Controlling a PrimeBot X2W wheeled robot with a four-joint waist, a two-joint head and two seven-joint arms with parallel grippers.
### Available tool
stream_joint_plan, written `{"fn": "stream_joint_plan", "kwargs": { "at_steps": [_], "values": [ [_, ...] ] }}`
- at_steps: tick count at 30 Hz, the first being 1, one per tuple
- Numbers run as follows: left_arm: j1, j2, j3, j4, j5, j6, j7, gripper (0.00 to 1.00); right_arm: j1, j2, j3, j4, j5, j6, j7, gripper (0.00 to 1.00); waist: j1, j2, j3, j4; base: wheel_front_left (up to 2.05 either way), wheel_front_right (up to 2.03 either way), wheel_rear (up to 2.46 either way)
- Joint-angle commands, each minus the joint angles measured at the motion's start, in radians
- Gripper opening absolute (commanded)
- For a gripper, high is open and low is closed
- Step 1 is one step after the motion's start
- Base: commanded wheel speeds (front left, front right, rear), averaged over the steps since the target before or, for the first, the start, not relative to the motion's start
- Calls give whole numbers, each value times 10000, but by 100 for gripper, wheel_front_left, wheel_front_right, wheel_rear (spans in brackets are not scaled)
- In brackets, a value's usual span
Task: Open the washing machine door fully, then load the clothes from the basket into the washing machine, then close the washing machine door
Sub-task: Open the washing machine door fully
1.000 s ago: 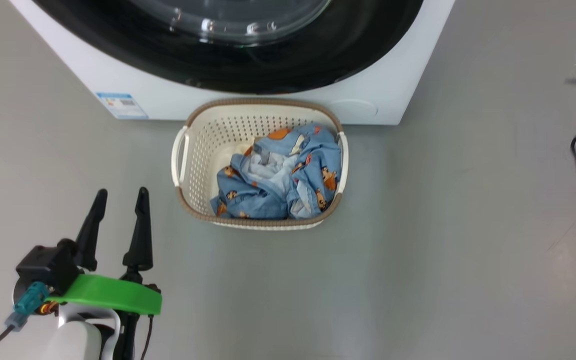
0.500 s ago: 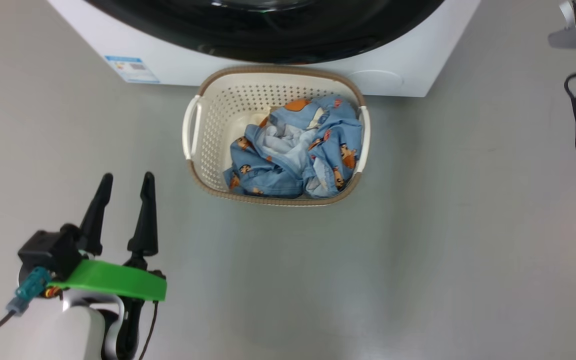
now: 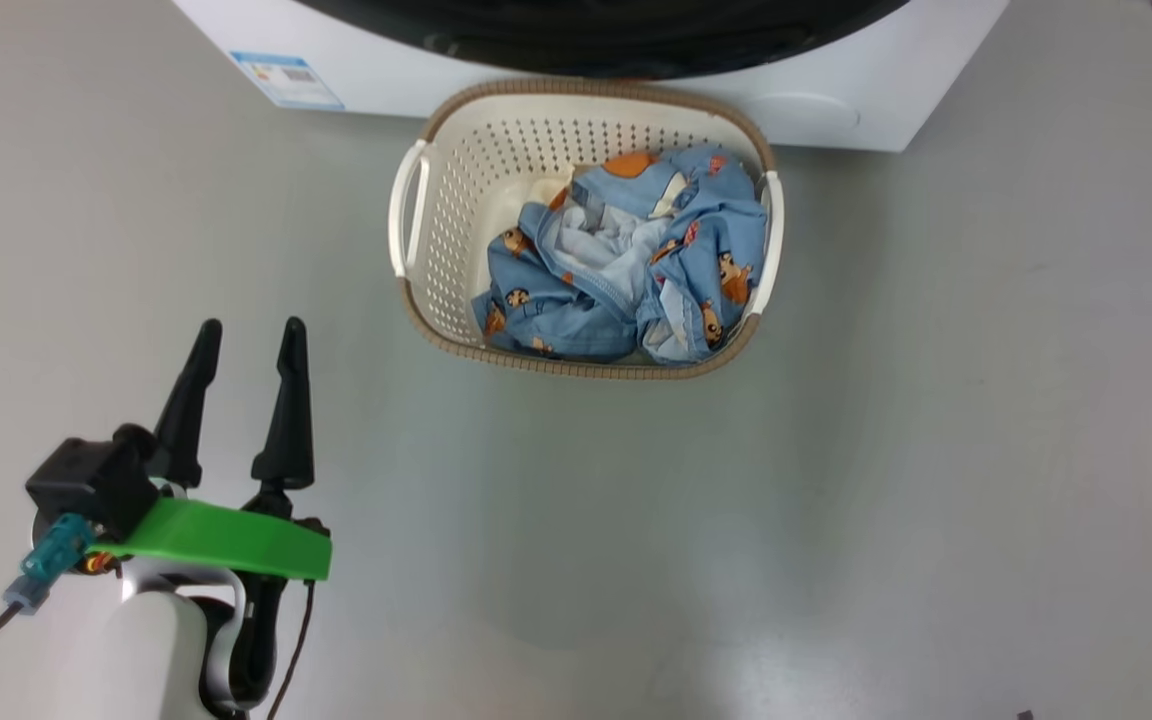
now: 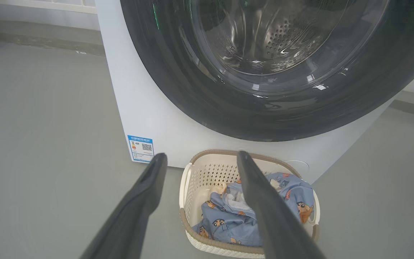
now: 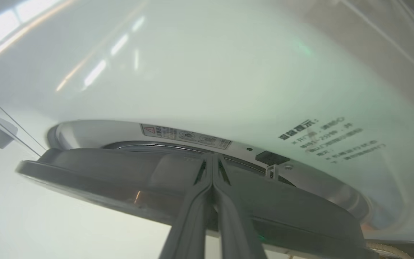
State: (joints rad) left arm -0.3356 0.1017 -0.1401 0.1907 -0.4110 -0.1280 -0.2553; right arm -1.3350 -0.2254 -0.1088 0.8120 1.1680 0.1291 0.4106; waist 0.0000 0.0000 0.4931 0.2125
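DOOR FIRST: The right gripper (image 5: pixel 212 156), its 2 fingers clenched together on nothing, points its tips at the dark rim of the washing machine door (image 5: pixel 102 172). In the right wrist view the door stands slightly ajar, with a gap between it and the pale ring that carries a warning sticker (image 5: pixel 185 136) and a dark latch slot (image 5: pixel 271 158). Whether the tips are hooked behind the rim or only resting against it cannot be told.

Opening looks like the step in hand. To do it well, the closed fingers should sit behind the rim's edge and follow the door's arc about its hinge, not drag straight out, because a glossy rim will let smooth fingertips slide off. The swing should run until the door is fully back.

In the head view, the left gripper (image 3: pixel 250 325) waits at 8 o'clock, released and wide, holding nothing. The basket (image 3: pixel 436 200) sits on the grey floor (image 3: pixel 636 550) at 12 o'clock, close against the front of the washing machine (image 4: pixel 135 108). The clothes (image 3: pixel 636 270) are heaped toward its 3 o'clock side. A blue label sticker (image 3: pixel 286 78) marks the machine at 11 o'clock.

The basket lies directly below the door. The frames do not show whether the swinging rim clears it, so it is worth watching.
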Motion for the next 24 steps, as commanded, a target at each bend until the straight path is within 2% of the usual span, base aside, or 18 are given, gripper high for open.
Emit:
{"fn": "stream_joint_plan", "kwargs": {
  "at_steps": [1,13,24],
  "values": [
    [-216,299,339,-272,-56,-27,-65,100,-388,172,145,-192,94,16,114,0,0,0,191,54,0,0,0],
    [-297,224,292,-144,-125,-27,-65,100,-837,219,585,264,48,16,672,0,0,0,249,157,0,0,0],
    [180,177,407,152,-67,-27,-65,100,634,423,1122,6,443,16,1446,0,0,0,-853,44,0,0,0]
  ]
}}
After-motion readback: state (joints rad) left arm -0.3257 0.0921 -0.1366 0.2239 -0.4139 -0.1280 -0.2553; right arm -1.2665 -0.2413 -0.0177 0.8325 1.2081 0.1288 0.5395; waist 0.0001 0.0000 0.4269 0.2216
